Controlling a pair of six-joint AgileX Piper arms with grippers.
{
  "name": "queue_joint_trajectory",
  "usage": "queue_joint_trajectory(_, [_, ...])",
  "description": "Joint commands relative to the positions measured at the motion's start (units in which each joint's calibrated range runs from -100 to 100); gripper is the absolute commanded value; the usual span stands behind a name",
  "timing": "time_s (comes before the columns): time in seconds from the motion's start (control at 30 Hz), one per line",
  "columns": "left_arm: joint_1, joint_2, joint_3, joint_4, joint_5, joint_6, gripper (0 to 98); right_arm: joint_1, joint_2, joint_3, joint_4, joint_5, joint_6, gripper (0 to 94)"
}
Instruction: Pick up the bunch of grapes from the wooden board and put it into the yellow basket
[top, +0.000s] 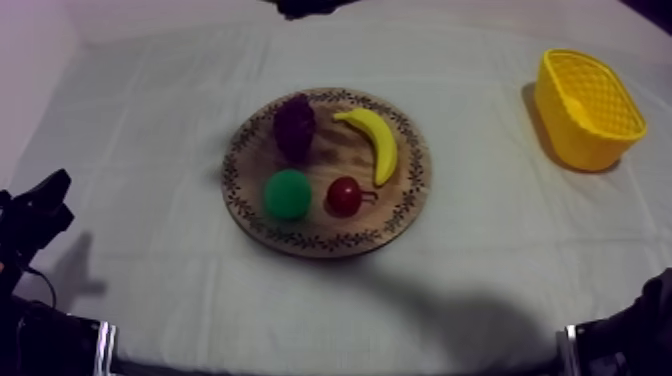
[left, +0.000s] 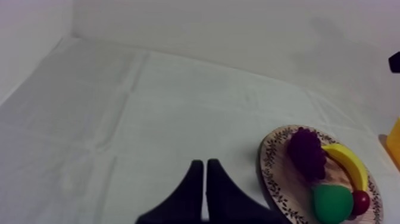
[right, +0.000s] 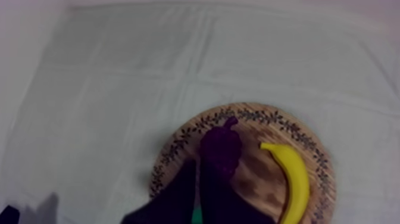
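Observation:
A dark purple bunch of grapes (top: 294, 125) lies on the far left part of the round wooden board (top: 400, 215), beside a banana (top: 375, 143). The yellow basket (top: 587, 95) stands at the far right of the table. My left gripper (top: 48, 198) rests low at the left, well away from the board; its fingers (left: 195, 179) lie together as a narrow wedge over bare cloth. My right gripper (right: 198, 164) is shut on nothing, its tips high above the table.
A green pear (top: 287, 194) and a small red fruit (top: 344, 196) lie on the board's near half. My right arm (top: 635, 325) shows black at the lower right edge. Open cloth runs between board and basket.

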Motion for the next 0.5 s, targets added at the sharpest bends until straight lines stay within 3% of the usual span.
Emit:
queue_joint_trajectory(0.0, [-0.01,0.0,-0.04,0.01,-0.03,0.0,0.1,-0.05,2.01,-0.69,0.23,1.71,-0.78,4.7])
queue_joint_trajectory(0.23, [-0.01,0.0,-0.04,0.01,-0.03,0.0,0.1,-0.15,6.28,-2.43,0.46,5.09,-2.38,15.3])
queue_joint_trajectory(0.47, [-0.01,0.0,-0.04,0.01,-0.03,0.0,0.1,0.39,8.34,-2.56,-2.23,4.14,0.99,43.9])
